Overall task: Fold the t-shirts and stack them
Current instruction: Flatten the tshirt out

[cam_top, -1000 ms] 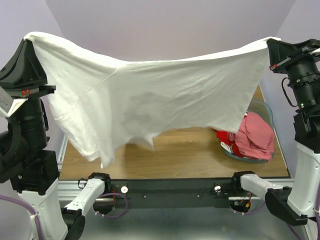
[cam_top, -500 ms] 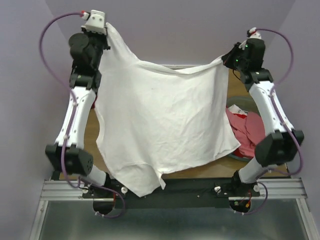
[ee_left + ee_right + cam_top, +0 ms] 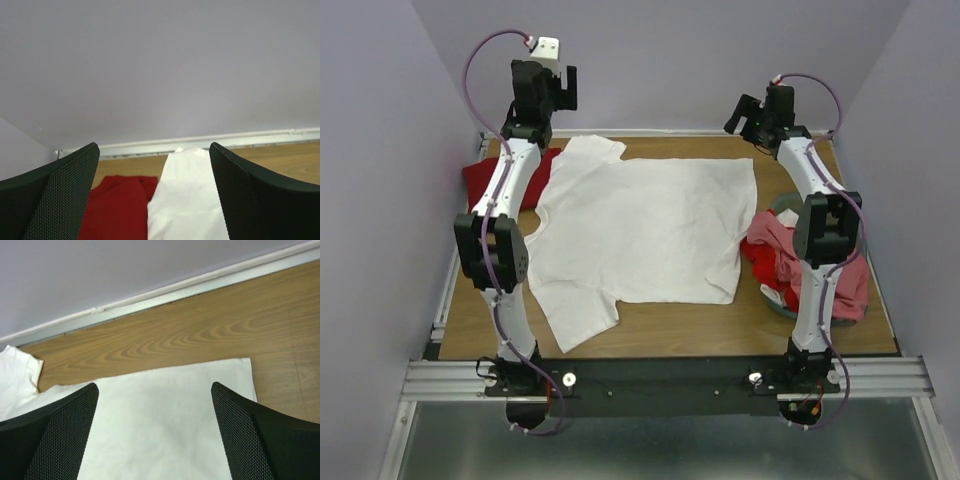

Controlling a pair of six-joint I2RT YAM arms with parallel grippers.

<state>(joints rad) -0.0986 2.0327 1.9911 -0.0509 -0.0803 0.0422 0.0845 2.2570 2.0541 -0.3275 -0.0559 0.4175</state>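
Note:
A large white t-shirt point(image 3: 640, 225) lies spread flat on the wooden table point(image 3: 660, 325), one sleeve toward the front left. My left gripper point(image 3: 563, 88) hangs open above its far left corner, holding nothing. In the left wrist view the left gripper point(image 3: 154, 150) frames the white t-shirt point(image 3: 190, 200) and a dark red t-shirt point(image 3: 117, 205) beside it. My right gripper point(image 3: 745, 112) is open over the far right corner. The right wrist view has the right gripper point(image 3: 154, 387) above the white t-shirt point(image 3: 160, 430). The dark red t-shirt point(image 3: 482, 180) lies partly under the left arm.
A teal bin point(image 3: 782, 312) at the right edge holds a heap of red t-shirts point(image 3: 765, 262) and pink t-shirts point(image 3: 842, 285), partly behind the right arm. A white rail point(image 3: 150, 297) and purple wall close off the far side of the table.
Both grippers have let go of the white t-shirt, which they held up by its corners; it has dropped flat onto the table. Both arms now reach toward the far edge.

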